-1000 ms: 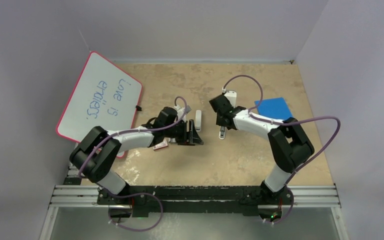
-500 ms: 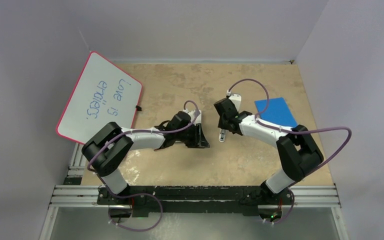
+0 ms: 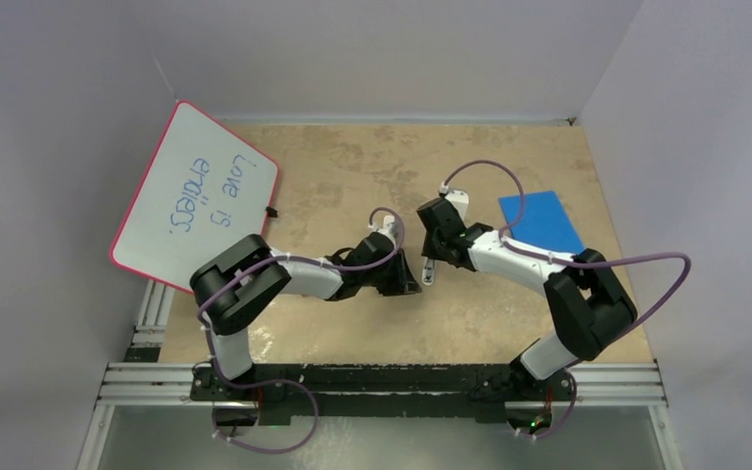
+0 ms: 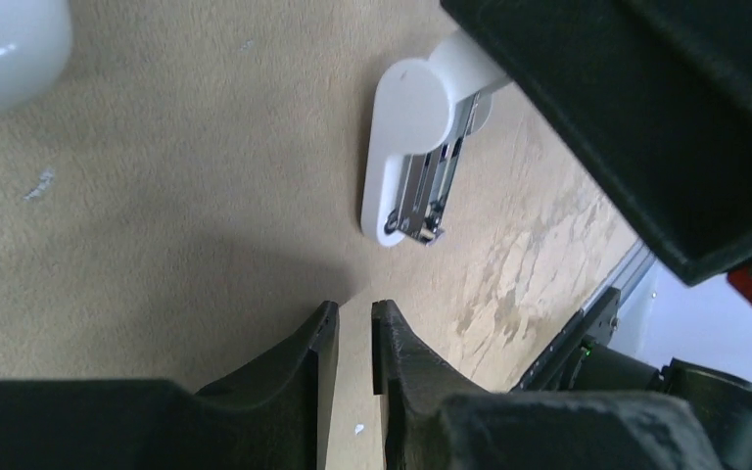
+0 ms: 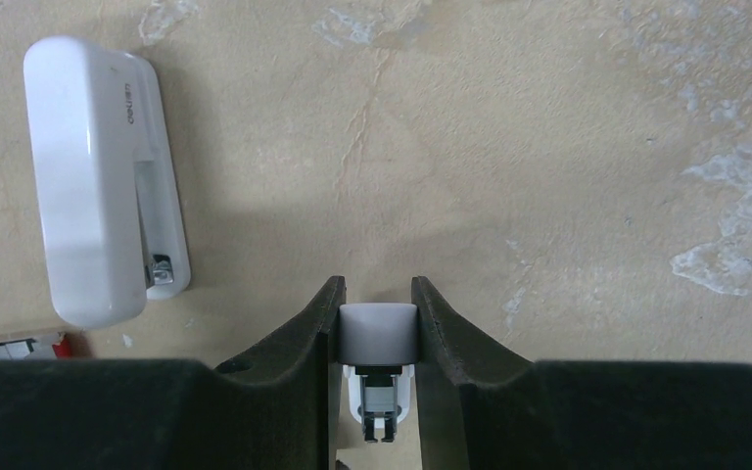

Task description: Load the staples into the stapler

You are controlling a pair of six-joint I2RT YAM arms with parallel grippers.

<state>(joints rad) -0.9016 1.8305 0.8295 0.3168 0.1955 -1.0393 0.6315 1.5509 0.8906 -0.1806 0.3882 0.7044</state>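
**Stapler in my right end effector, left one empty**

My right end effector (image 5: 377, 290) is clenched on the stapler (image 5: 379, 333). Both fingers press its white sides, and its metal channel shows between them, closer to my wrist. From the left wrist the stapler hangs tilted out of that grip. Its free rounded end points down at the worktop (image 3: 352, 166), and I cannot tell whether it touches.

My left end effector (image 4: 353, 311) sits low over the worktop just beside the stapler. Its fingers are drawn almost together, with a narrow slit between them and nothing in it. It is not touching the stapler.

From above, both end effectors meet near the middle of the worktop.

A stubby white piece (image 5: 93, 176) lies flat on the worktop, off to the left in my right wrist view and apart from my fingers. A whiteboard (image 3: 196, 201) leans at the left edge, and a blue sheet (image 3: 539, 217) lies to the right, behind my right arm.
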